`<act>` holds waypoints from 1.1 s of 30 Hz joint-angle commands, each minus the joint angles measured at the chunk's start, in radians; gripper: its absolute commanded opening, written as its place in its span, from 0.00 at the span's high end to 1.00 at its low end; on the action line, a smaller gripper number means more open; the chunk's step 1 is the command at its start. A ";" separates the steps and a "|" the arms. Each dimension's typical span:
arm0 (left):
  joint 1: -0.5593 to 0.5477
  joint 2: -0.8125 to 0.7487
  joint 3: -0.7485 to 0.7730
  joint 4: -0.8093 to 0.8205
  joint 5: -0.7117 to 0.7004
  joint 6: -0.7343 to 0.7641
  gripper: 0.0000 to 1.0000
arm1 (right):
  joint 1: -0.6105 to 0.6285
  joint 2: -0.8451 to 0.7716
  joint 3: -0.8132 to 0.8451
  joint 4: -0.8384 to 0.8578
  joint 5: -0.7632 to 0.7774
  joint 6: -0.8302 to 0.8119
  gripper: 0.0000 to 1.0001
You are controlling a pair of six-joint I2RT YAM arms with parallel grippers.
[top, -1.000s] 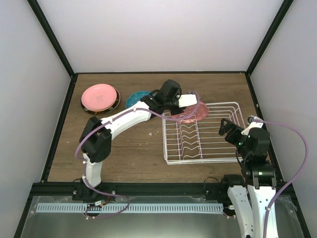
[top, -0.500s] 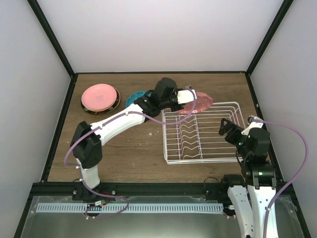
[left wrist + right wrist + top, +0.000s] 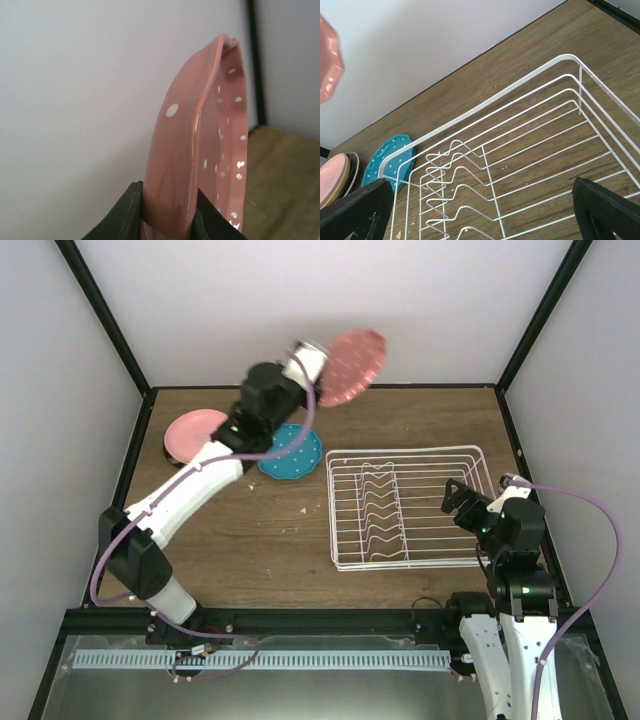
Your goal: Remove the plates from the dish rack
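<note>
High above the table's back edge, my left gripper [image 3: 318, 358] is shut on the rim of a pink plate with white dots [image 3: 354, 366]. The left wrist view shows that pink plate [image 3: 200, 135] edge-on, pinched between the gripper's [image 3: 167, 212] dark fingers. The white wire dish rack [image 3: 400, 449] sits right of centre and holds no plates. Left of it a teal dotted plate [image 3: 292, 452] lies flat. Further left, a pink plate [image 3: 195, 432] lies on a dark-rimmed one. My right gripper [image 3: 462, 502] is open over the rack's [image 3: 520, 82] right end, holding nothing.
The white back wall stands close behind the raised plate. Black frame posts [image 3: 105, 325] and white side walls enclose the wooden table [image 3: 260, 530]. In the right wrist view, the teal plate [image 3: 390, 160] and the pink stack [image 3: 332, 172] lie beyond the rack.
My left arm has lifted the pink dotted plate out of the rack and swung it up and to the left, toward the back wall. The right arm has not moved.
</note>
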 commanded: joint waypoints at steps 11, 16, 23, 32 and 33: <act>0.679 0.046 -0.115 -0.101 0.379 -1.025 0.96 | 0.010 0.002 0.011 0.008 -0.021 -0.028 0.00; 0.697 0.062 -0.220 -0.027 0.532 -1.150 0.96 | 0.010 0.003 0.012 0.007 -0.025 -0.028 0.00; 0.687 0.148 -0.273 -0.031 0.610 -1.179 0.96 | 0.010 -0.002 0.012 0.003 -0.023 -0.021 0.00; 0.624 0.215 -0.248 -0.105 0.595 -1.120 0.96 | 0.010 -0.014 0.018 -0.005 -0.014 -0.004 0.00; 0.618 0.217 -0.249 -0.106 0.593 -1.120 0.96 | 0.010 -0.014 0.019 -0.005 -0.014 -0.003 0.00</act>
